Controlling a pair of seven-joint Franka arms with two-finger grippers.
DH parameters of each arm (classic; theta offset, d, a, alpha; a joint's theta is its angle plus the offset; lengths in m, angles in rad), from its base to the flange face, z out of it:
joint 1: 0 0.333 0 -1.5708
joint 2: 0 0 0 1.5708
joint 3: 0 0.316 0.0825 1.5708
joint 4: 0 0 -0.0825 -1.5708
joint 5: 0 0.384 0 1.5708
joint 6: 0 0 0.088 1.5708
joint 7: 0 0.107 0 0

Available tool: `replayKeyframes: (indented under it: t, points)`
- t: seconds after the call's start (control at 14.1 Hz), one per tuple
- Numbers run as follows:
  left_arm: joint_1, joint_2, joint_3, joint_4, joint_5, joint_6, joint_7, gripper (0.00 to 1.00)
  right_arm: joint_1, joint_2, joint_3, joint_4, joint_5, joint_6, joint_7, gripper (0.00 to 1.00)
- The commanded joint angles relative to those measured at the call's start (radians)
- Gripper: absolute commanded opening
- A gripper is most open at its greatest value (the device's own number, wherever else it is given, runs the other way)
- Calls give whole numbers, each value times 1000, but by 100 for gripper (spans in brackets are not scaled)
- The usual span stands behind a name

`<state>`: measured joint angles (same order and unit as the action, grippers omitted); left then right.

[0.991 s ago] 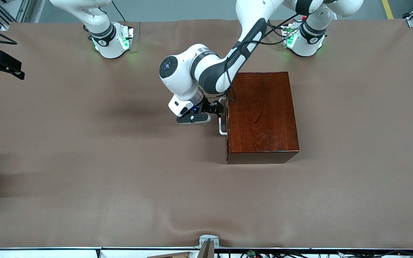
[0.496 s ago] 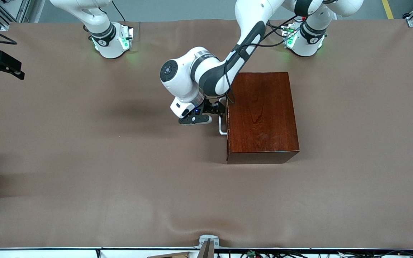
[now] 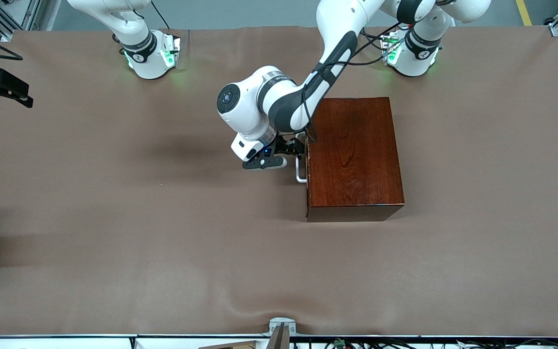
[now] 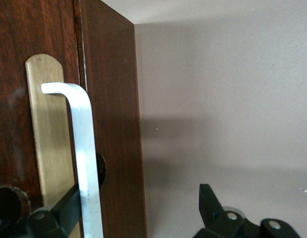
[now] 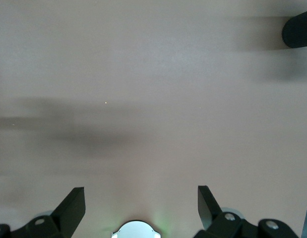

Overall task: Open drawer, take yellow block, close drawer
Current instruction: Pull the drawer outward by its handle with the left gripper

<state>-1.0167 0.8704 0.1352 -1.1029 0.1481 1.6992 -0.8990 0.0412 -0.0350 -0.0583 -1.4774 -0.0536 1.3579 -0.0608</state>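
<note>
A brown cloth covers the table (image 3: 114,218), and no writing, brand or label can be read anywhere on it or on the things it carries. The largest thing on it is the dark red-brown wooden box (image 3: 354,157), standing toward the left arm's end of the table, glossy on top. Its drawer (image 4: 49,148) is shut, its front flush with the box and facing the right arm's end of the table. A brass plate (image 4: 44,124) lies on that front, and the white loop handle (image 3: 300,170) stands out from it. The yellow block is not visible in any view.

The left arm reaches from its base down to the drawer front. The left gripper (image 3: 292,148) is at the handle, its jaws spread wide: in the left wrist view one finger (image 4: 61,210) lies between the white bar and the brass plate, the other stands well clear beside the box, and nothing is clamped.

The right arm waits, raised by its base. The right gripper (image 5: 141,206) hangs over bare cloth with its jaws fully apart and holds nothing.
</note>
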Motion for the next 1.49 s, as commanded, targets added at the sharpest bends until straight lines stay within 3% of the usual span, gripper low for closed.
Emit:
replayKeyframes:
  t: [0.0,1.42]
  points:
    - [-10,28,3,37,8,39,-32,100,-18,10,11,22,-5,-6,-8,100]
    - [-10,36,-12,41,-87,318,-190,100,-20,24,11,22,-17,-8,-10,100]
